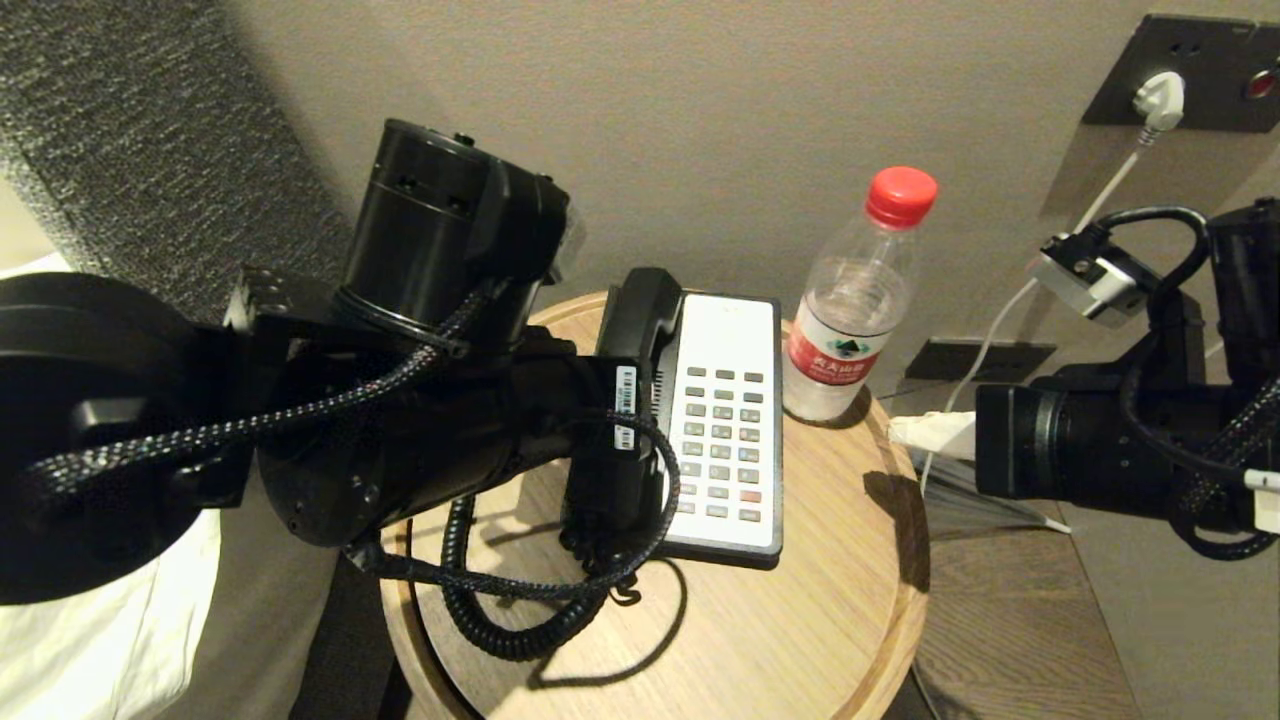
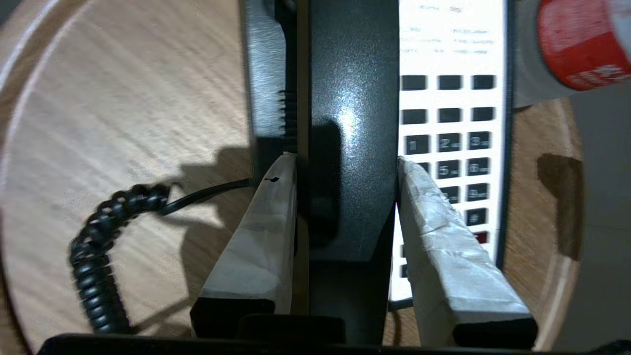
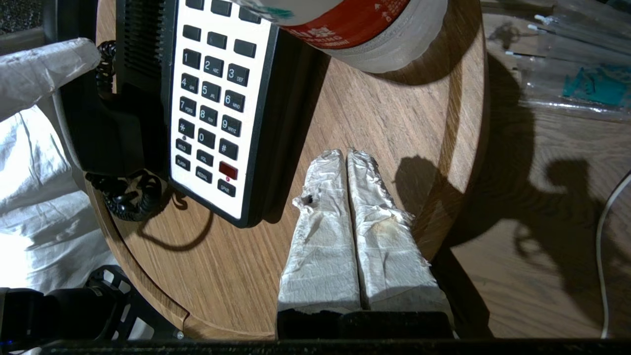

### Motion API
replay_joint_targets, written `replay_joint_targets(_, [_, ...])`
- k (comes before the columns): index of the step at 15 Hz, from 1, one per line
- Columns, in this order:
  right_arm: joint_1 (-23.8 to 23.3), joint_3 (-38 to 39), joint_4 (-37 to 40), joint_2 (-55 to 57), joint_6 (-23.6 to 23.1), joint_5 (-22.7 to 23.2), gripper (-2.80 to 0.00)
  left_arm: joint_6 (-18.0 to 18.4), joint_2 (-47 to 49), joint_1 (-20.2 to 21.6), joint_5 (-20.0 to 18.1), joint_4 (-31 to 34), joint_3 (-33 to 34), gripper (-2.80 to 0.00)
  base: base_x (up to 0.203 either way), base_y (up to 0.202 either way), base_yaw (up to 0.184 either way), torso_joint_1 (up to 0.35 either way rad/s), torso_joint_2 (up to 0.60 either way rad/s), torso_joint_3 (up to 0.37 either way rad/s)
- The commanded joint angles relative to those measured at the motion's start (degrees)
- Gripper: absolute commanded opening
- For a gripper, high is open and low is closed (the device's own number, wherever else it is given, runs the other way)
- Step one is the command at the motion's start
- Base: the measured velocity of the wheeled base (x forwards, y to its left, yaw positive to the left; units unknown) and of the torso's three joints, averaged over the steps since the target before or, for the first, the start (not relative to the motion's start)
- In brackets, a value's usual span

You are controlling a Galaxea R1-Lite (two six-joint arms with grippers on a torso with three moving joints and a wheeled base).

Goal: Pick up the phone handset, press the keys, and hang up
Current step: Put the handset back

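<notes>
Filling the left half of the head view, nearest the camera, the left arm reaches in over the round wooden tabletop [image 1: 780,600]. Its left end effector [image 2: 345,162] sits astride the phone handset [image 2: 352,123], one white-wrapped finger [image 2: 266,222] on each long side of the black receiver, pressed against it. In the head view the handset's upper end [image 1: 640,310] shows just above the arm, lying along the left edge of the phone base [image 1: 725,420], whose white keypad face occupies the centre of the frame. Whether the handset rests fully in its cradle or is slightly raised cannot be told. A black coiled cord [image 1: 520,620] loops from the lower end of the phone across the lower middle of the tabletop.

At the right edge of the head view, the right arm hangs level beside the tabletop, its right end effector [image 3: 347,158] with both wrapped fingers pressed together and gripping nothing. In the right wrist view its tips hover over bare wood near the lower right corner of the phone base.

Standing upright just right of the phone base, in the upper centre of the head view, is a clear water bottle [image 1: 850,320] with a red cap. A white plug [image 1: 1158,100] sits in a wall socket at the upper right.
</notes>
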Motion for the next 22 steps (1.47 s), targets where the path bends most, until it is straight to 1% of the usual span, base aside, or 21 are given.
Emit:
replay_joint_targets(1, [0.0, -0.1, 0.0, 0.1, 0.1, 0.0, -2.8, -0.2, 0.2, 0.0, 0.7, 0.2, -0.1, -2.8, 0.0, 0.0, 0.0, 0.0, 0.0, 0.0])
replay_joint_targets(3, [0.0, 0.0, 0.0, 0.0, 0.1, 0.0, -2.8, -0.1, 0.3, 0.0, 2.5, 0.7, -0.1, -2.8, 0.0, 0.0, 0.0, 0.0, 0.0, 0.0])
replay_joint_targets(6, [0.0, 0.1, -0.1, 0.0, 0.1, 0.0, -2.8, 0.0, 0.7, 0.0, 2.2, 0.7, -1.3, -2.8, 0.0, 0.0, 0.0, 0.0, 0.0, 0.0])
replay_joint_targets(14, [0.0, 1.3, -0.9, 0.4, 0.1, 0.0, -2.8, -0.1, 2.1, -0.1, 2.0, 1.0, -1.6, -2.8, 0.0, 0.0, 0.0, 0.0, 0.0, 0.0])
replay_joint_targets(20, [-0.4, 1.4, -1.0, 0.7, 0.0, 0.1, -2.8, -0.9, 4.4, -0.2, 1.9, 3.1, -5.1, -2.8, 0.0, 0.0, 0.0, 0.0, 0.0, 0.0])
replay_joint_targets(22, [-0.4, 1.7, -1.0, 0.7, -0.1, 0.1, -2.8, -0.9, 4.6, -0.2, 2.0, 3.3, -4.8, -2.8, 0.0, 0.0, 0.0, 0.0, 0.0, 0.0])
